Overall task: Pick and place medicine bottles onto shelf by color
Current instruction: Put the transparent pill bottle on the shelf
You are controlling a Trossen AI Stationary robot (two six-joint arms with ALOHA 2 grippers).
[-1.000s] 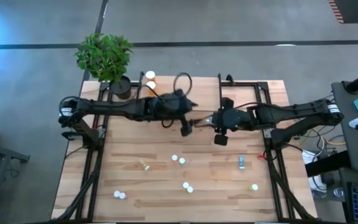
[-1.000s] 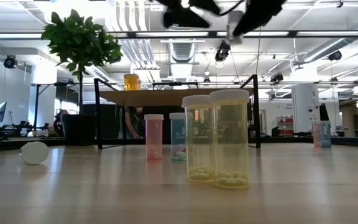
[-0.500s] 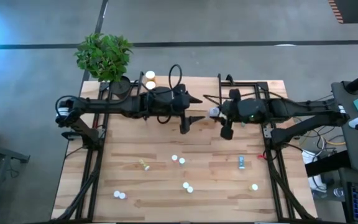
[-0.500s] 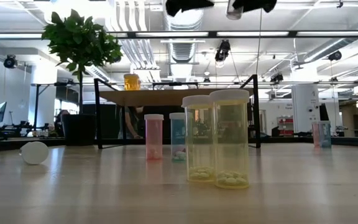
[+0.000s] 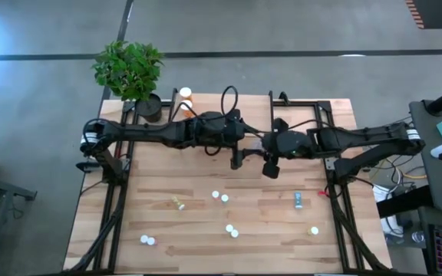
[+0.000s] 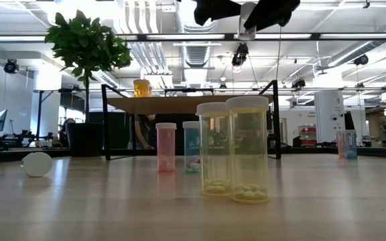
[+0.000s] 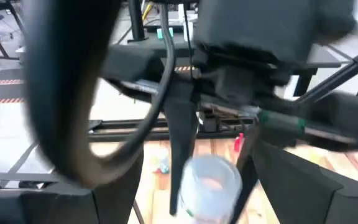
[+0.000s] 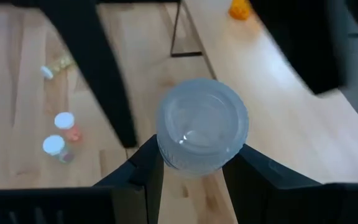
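A: So, who's got it?
B: Right gripper (image 8: pixel 191 165), clamped on a white-capped bottle (image 8: pixel 202 132), frame center, cap pointing up; left gripper (image 5: pixel 240 149), fingers spread, just beside it.

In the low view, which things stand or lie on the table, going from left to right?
Yellow bottle lying on its side → pink bottle → blue bottle → two yellow bottles side by side → far bottle near the right edge.
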